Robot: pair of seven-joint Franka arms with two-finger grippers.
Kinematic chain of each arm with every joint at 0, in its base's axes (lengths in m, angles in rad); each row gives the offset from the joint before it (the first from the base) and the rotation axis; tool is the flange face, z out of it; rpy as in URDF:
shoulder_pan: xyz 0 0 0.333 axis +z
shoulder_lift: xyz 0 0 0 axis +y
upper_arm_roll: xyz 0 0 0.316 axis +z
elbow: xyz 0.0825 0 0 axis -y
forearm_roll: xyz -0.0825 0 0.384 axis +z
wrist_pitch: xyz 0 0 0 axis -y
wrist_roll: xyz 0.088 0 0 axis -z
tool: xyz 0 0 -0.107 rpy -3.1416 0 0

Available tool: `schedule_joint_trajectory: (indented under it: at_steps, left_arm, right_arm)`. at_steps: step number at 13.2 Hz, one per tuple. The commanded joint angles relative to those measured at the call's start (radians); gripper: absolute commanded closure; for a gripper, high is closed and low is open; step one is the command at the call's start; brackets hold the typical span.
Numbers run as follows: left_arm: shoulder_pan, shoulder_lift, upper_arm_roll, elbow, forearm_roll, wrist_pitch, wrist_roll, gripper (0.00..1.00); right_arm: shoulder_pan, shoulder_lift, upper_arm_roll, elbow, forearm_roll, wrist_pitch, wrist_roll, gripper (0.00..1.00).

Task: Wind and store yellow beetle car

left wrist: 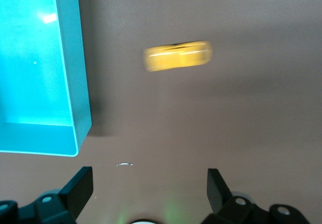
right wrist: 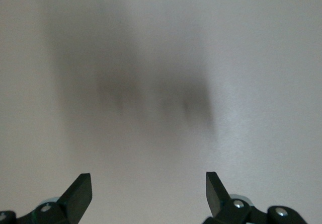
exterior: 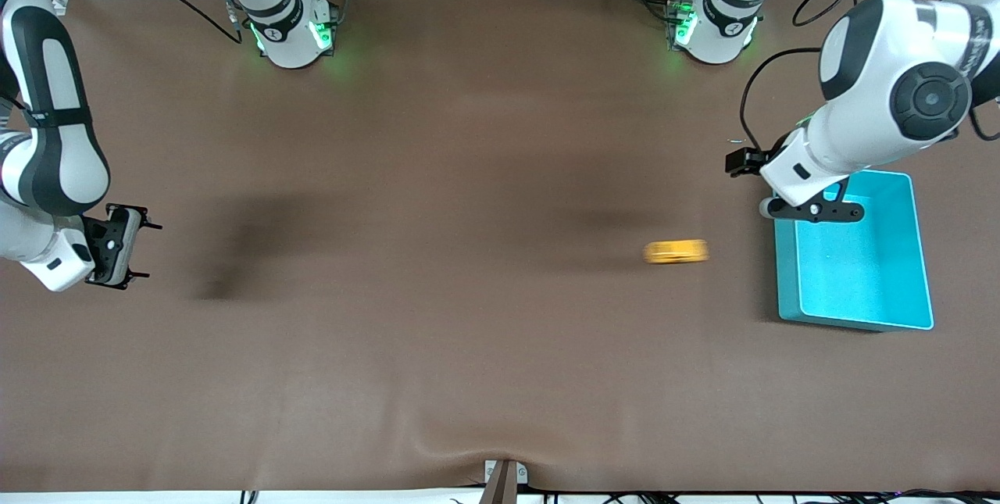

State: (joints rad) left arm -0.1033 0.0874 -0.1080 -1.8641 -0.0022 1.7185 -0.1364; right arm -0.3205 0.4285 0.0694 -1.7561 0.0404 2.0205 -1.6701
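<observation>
The yellow beetle car (exterior: 676,252) is on the brown table beside the turquoise bin (exterior: 786,277), toward the right arm's end from it; it shows as a blurred streak. It shows the same way in the left wrist view (left wrist: 177,56). My left gripper (exterior: 816,211) is open and empty, up over the bin's corner farthest from the front camera. In the left wrist view its fingers (left wrist: 80,186) stand wide apart over bare table, with the bin (left wrist: 76,83) to one side. My right gripper (exterior: 117,246) is open and empty over the right arm's end of the table; it is drawing back.
The bin holds nothing that I can see. A small shiny bit of wire (left wrist: 124,164) lies on the table near the bin's corner. The table's front edge has a bracket (exterior: 504,477) at its middle. The right wrist view shows only bare table (right wrist: 161,83).
</observation>
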Motion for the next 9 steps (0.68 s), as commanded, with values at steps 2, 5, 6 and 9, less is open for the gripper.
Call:
schedule_joint_trajectory:
  at_steps: [2, 5, 6, 9]
  left_arm:
    - [0.011, -0.067, -0.001, -0.115, -0.028, 0.069, -0.009, 0.0]
    - [0.013, -0.058, 0.001, -0.122, -0.028, 0.076, -0.012, 0.0]
    - [0.029, -0.055, 0.001, -0.133, -0.03, 0.088, -0.035, 0.0]
    - [0.045, -0.055, 0.001, -0.248, -0.056, 0.231, -0.217, 0.0]
  right_arm:
    - [0.001, -0.001, 0.003, 0.093, 0.035, -0.046, 0.038, 0.0]
    - [0.001, -0.001, 0.003, 0.263, 0.085, -0.185, 0.174, 0.0]
    - [0.011, -0.004, 0.004, 0.321, 0.087, -0.236, 0.261, 0.0]
    - [0.072, -0.049, 0.006, 0.42, 0.087, -0.324, 0.548, 0.0]
